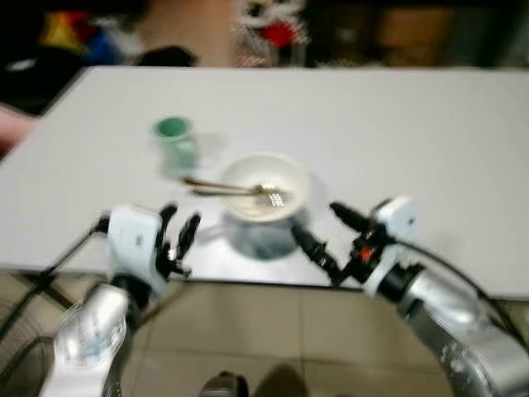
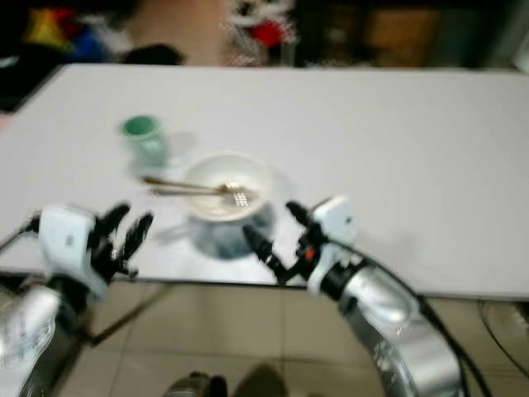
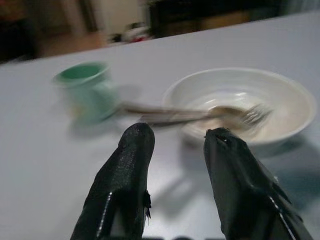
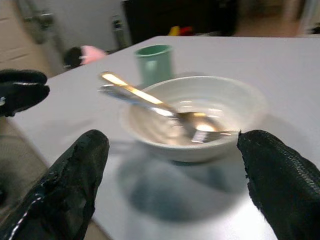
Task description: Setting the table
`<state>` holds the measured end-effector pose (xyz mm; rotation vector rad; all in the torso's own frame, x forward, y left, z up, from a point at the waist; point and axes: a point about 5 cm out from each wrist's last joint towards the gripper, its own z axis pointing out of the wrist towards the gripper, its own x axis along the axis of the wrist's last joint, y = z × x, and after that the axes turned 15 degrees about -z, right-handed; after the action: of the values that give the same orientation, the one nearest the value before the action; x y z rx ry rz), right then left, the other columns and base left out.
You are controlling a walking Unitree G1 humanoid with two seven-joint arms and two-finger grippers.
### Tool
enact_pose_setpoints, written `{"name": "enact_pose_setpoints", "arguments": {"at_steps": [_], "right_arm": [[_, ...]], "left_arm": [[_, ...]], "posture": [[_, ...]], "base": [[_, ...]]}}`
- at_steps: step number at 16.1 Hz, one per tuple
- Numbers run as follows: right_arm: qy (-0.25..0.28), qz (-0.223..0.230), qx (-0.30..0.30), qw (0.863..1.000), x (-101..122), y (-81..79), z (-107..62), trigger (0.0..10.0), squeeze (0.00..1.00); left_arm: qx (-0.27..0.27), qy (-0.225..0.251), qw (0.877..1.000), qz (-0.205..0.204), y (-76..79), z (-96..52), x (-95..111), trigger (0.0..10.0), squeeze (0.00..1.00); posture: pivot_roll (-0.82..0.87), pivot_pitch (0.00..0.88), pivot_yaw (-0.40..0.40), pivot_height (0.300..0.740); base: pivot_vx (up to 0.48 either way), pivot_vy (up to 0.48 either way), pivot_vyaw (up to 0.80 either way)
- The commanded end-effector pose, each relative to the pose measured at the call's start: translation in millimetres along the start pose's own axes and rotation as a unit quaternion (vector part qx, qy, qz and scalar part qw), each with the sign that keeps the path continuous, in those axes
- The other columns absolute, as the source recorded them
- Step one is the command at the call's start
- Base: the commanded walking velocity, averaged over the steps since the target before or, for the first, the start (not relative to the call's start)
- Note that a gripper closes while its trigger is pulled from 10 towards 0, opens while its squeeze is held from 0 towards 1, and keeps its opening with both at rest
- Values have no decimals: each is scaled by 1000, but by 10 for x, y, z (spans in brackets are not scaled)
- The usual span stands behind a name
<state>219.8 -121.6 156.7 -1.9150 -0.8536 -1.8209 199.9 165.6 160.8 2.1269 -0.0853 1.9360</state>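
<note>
A white bowl point(image 1: 263, 188) sits near the front edge of the white table point(image 1: 397, 124). A fork and a spoon point(image 1: 227, 188) lie in it, handles sticking out over its left rim. A green cup point(image 1: 175, 141) stands upright just behind and left of the bowl. My left gripper point(image 1: 179, 234) is open at the table's front edge, left of the bowl, holding nothing. My right gripper point(image 1: 324, 230) is open wide at the bowl's right front side, its fingers point(image 4: 75, 185) apart from the bowl point(image 4: 195, 117).
Dark clutter and colourful objects point(image 1: 264, 25) lie beyond the table's far edge. Tiled floor point(image 1: 273, 331) shows below the front edge. The right half and back of the table are bare.
</note>
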Motion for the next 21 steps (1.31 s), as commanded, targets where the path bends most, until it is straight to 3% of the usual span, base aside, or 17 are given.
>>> {"name": "enact_pose_setpoints", "arguments": {"at_steps": [1,2,7,8,9,10,13,21], "right_arm": [[14,-11,-8,1000,48,-47,-1,10000,1000],[19,-8,-11,1000,51,-72,3,10000,1000],[37,-11,-18,999,67,-103,-5,10000,1000],[41,-12,-23,999,68,-82,1,10000,1000],[43,-9,-31,999,57,-47,9,10000,1000],[44,-10,-34,998,55,-29,16,10000,1000],[44,-10,-50,998,50,36,4,10000,1000],[40,-4,-29,999,-7,-14,-20,10000,1000]], "left_arm": [[28,30,999,-9,49,-87,69,10000,1000],[41,38,998,-30,73,-130,71,10000,1000],[108,42,993,-4,-27,-217,71,10000,1000],[115,43,992,-5,-62,-209,90,10000,847],[111,35,993,-8,-78,-186,81,10000,314],[109,32,994,-4,-83,-177,72,10000,0],[107,14,994,7,-75,-180,30,10000,0],[93,-9,996,15,-12,-283,-33,10000,0]], "posture": [[-45,23,80,740],[-40,18,81,740],[-37,7,74,740],[-34,6,71,740],[-34,4,72,740],[-34,4,72,740],[-43,4,81,740],[-35,9,71,740]], "base": [[0,0,800],[0,0,800],[0,0,800],[0,0,800],[0,0,800],[0,0,800],[0,0,800],[0,0,800]]}}
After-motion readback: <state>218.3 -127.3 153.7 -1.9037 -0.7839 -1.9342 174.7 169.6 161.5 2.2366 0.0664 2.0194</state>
